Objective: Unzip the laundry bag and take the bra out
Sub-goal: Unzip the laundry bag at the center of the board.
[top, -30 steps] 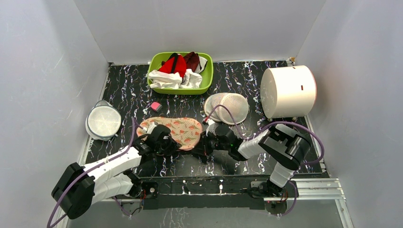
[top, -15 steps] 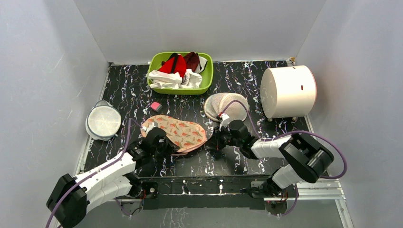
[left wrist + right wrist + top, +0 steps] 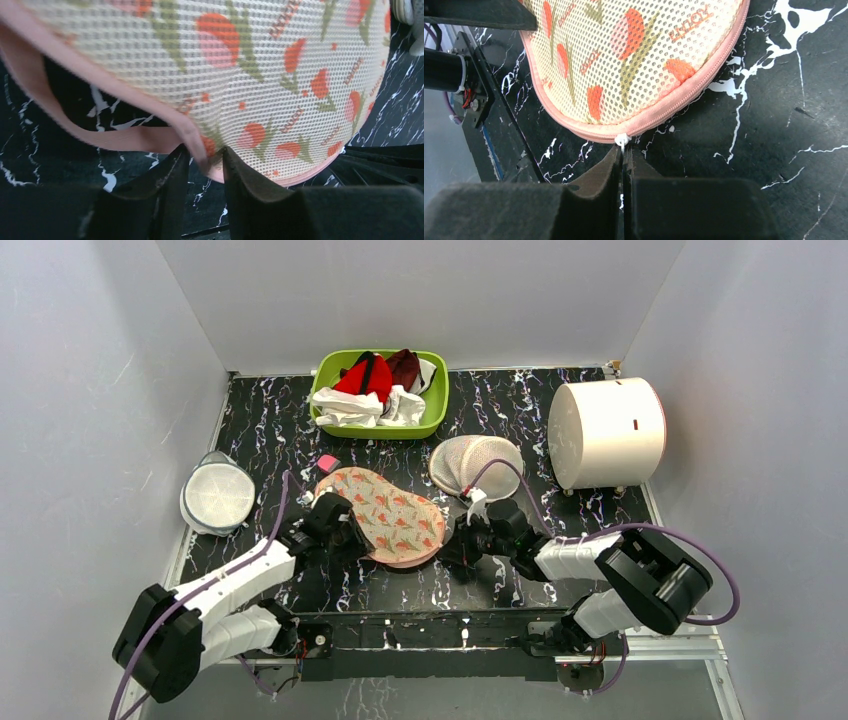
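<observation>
The laundry bag [image 3: 392, 520], peach mesh with a red-and-green flower print and pink zipper edging, lies slanted on the black marble table between my two grippers. My left gripper [image 3: 343, 533] is at the bag's near left edge. In the left wrist view its fingertips stand slightly apart, open, with the pink edging [image 3: 205, 152] loose between them. Left of them the zipper gapes in the laundry bag [image 3: 280, 75]. My right gripper [image 3: 622, 152] is shut on the white zipper pull [image 3: 622, 139] at the rim of the laundry bag [image 3: 624, 65]. The bra does not show.
A green basin [image 3: 325, 368] of red and white clothes stands at the back. Two round white mesh domes [image 3: 480, 462] lie right of the bag, and a white drum [image 3: 605, 433] stands further right. A round white mesh case [image 3: 217, 497] is at the left, a small pink block [image 3: 327, 462] behind the bag.
The bag has swung from lying across to slanting, its left end farther back. My right gripper has drawn the pull to the right. My left jaws have parted a little.
</observation>
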